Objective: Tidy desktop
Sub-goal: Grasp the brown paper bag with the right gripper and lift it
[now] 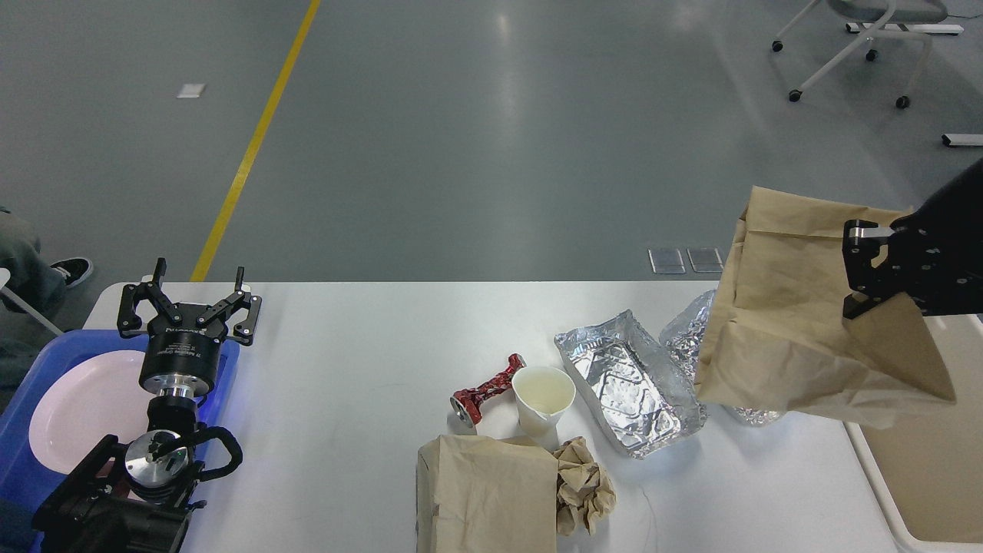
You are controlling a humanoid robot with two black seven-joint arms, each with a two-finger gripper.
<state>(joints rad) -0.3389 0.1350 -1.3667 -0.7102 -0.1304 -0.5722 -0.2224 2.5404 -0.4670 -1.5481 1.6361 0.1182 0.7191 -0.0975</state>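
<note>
The white desktop [353, 361] carries a brown paper bag [485, 495] and a crumpled paper wad [584, 485] at the front, a red crushed can [487, 389], a white paper cup [542, 398] and two foil trays [626, 382]. My right gripper [862, 273] is shut on a second large brown paper bag [799, 326], holding it in the air above the desk's right end, partly over the farther foil tray [683, 332]. My left gripper [188, 299] stands open above the desk's left end, holding nothing.
A blue tray [31, 361] with a white plate [84, 407] sits at the left edge. A beige bin [921, 461] stands off the right edge. An office chair [860, 38] is far back on the grey floor.
</note>
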